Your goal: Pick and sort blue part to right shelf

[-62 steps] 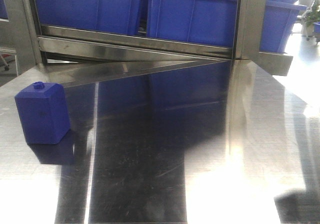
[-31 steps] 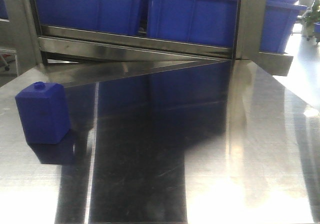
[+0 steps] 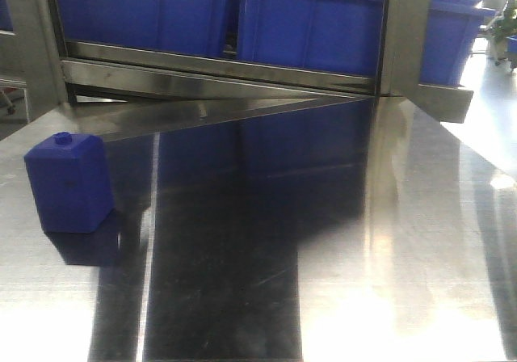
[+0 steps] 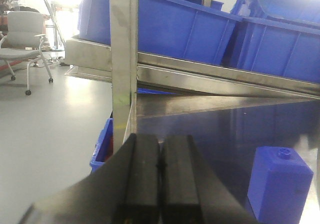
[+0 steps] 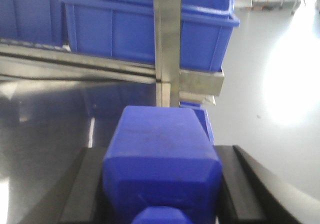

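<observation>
The blue part (image 5: 157,134), a tall block with sloped shoulders and a wide knob at its near end, sits between the black fingers of my right gripper (image 5: 161,159), which is shut on it. It is held in front of the steel shelf (image 5: 200,81) and its deep blue bins (image 5: 145,29). My left gripper (image 4: 161,154) is shut with nothing in it, pads pressed together. The front view shows the shelf's rail (image 3: 218,75) but neither gripper.
A squatter blue block with a tiny knob (image 3: 69,183) stands on the steel table (image 3: 323,241) at the left, right of my left gripper (image 4: 280,184). Steel uprights (image 3: 404,31) (image 4: 123,59) frame the rack. A blue bin (image 4: 102,144) and a chair (image 4: 22,39) stand on the floor.
A dark shadow at the table's front right corner has gone from the front view. The squat blue block has not moved.
</observation>
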